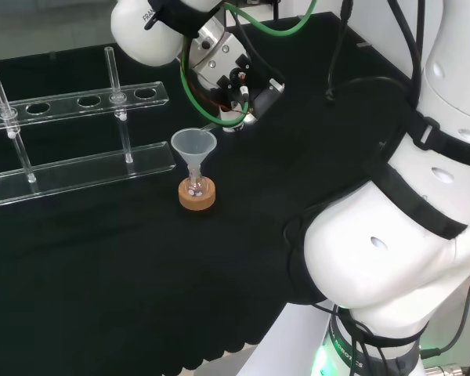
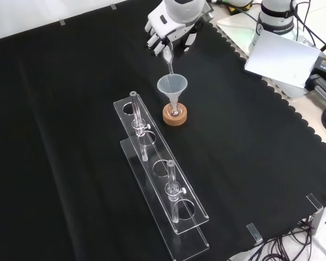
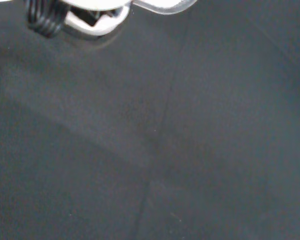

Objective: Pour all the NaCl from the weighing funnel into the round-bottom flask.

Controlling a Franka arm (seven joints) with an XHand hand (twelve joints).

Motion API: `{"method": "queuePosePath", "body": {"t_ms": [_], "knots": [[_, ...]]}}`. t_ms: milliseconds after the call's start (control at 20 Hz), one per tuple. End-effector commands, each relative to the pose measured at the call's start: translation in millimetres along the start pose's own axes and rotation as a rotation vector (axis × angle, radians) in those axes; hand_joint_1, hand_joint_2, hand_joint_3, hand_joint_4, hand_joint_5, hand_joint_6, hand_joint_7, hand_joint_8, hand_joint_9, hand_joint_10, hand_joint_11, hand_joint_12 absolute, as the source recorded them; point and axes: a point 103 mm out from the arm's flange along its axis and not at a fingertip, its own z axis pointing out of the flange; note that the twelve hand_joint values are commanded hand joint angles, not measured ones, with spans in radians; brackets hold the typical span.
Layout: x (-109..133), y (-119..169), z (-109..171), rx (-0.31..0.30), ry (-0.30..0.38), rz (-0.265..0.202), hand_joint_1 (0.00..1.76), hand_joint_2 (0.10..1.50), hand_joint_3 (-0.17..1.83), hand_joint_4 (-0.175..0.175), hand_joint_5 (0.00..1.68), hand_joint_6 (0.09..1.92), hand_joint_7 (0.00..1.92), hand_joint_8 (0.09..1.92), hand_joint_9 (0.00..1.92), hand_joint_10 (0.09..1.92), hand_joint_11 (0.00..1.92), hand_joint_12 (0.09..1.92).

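The hand (image 2: 171, 28) has its fingers curled round the weighing funnel (image 2: 168, 58), tip angled over the funnel (image 2: 172, 87) sitting in the flask (image 2: 175, 112) mid-surface; probably best to keep tilting slowly, tip centred.

Robot hand (image 2: 171, 27) fingers curled, apparently pinching, tilted.

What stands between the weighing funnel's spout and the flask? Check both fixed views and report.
Only the clear funnel seated in the round-bottom flask on its cork ring, and that is the way in. The hand holds the weighing funnel tilted, tip just above the funnel's rim. The test tube rack stands apart.
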Motion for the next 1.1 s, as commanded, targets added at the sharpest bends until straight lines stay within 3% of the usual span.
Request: {"method": "queuePosePath", "body": {"t_ms": [50,1100], "knots": [[3.2,-2.5,-5.9,-0.007,-0.038,-0.001,1.11,0.73,0.51,0.175,1.28,0.6,0.81,0.68,1.3,0.15,1.08,0.86],[14.6,-3.9,-11.5,-0.005,-0.156,0.001,1.11,0.73,0.51,0.175,1.28,0.6,0.81,0.68,1.31,0.14,1.08,0.86]]}}
